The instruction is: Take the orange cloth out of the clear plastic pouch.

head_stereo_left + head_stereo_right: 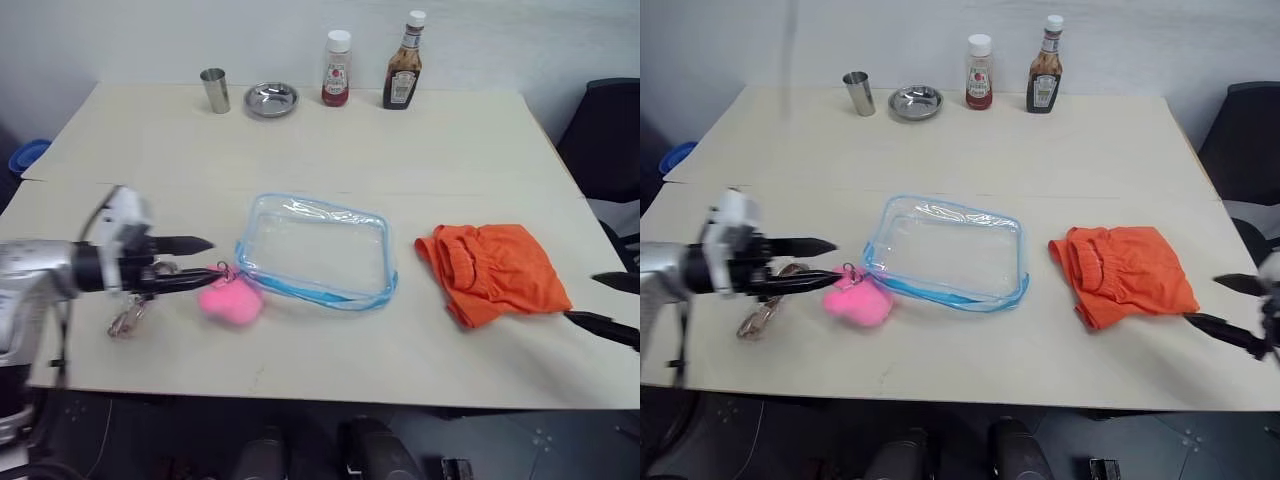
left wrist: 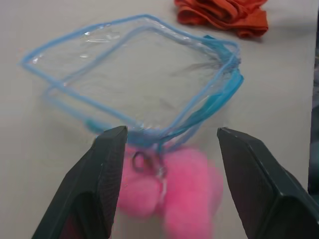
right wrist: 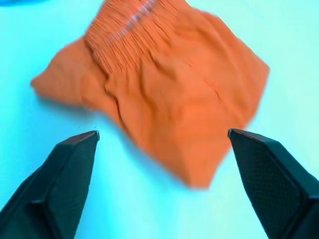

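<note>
The orange cloth (image 1: 495, 270) lay crumpled on the bench (image 1: 330, 160), out of the clear plastic pouch (image 1: 315, 250) and well apart from it on my right side. The pouch lay flat and empty near the middle, its pink pom-pom (image 1: 232, 300) resting at its left end. My left end effector (image 1: 195, 262) hung at the pom-pom with its fingers (image 2: 102, 179) spread and the pom-pom loose between them. My right end effector (image 1: 610, 305) stood near the cloth's right edge, jaws wide apart and gripping nothing. A metal cup (image 1: 214, 90), a small bowl (image 1: 271, 99) and two bottles (image 1: 337, 68) stood along the far edge.
</note>
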Robot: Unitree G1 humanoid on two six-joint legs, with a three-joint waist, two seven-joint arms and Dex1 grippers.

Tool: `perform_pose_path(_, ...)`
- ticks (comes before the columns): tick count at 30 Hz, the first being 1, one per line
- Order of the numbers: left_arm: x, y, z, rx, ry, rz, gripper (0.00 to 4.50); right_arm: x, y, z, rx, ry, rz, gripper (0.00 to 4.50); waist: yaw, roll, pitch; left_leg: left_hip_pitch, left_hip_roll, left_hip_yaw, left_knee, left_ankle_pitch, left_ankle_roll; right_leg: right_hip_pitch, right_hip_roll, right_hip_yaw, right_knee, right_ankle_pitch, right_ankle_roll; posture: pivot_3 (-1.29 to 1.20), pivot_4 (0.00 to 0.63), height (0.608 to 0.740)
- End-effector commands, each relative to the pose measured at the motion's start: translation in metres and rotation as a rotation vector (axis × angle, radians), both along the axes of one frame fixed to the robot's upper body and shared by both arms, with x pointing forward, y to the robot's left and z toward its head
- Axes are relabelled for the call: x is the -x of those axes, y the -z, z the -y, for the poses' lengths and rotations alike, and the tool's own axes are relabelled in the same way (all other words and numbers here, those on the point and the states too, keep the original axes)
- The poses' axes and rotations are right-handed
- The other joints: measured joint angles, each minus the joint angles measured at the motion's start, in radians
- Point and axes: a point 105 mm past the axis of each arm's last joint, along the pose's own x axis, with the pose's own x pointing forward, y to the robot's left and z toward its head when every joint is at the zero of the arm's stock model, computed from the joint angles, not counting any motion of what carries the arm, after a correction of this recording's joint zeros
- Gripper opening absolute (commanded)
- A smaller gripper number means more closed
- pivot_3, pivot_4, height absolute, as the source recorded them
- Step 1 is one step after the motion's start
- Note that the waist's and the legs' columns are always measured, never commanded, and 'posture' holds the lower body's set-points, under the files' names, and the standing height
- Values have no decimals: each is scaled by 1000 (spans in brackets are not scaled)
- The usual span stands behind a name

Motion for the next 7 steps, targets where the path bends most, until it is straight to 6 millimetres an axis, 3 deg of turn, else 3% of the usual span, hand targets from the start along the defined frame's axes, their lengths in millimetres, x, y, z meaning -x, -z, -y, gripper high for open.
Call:
perform_pose_path(1, 13, -1, -28, -62, -25, -23, 3058, 10, -13, 18, -46, 37, -23, 4355, -1, 0, 0, 0, 0, 0, 0, 0, 1, 0, 0, 0, 0, 0, 0, 0, 150, 740)
perform_pose_path(7, 5, -17, -65, -74, -151, 58, 3058, 6, -11, 34, -51, 83, -5, 4355, -1, 0, 0, 1, 0, 1, -2, -1, 2, 0, 0, 1, -1, 0, 0, 0, 150, 740)
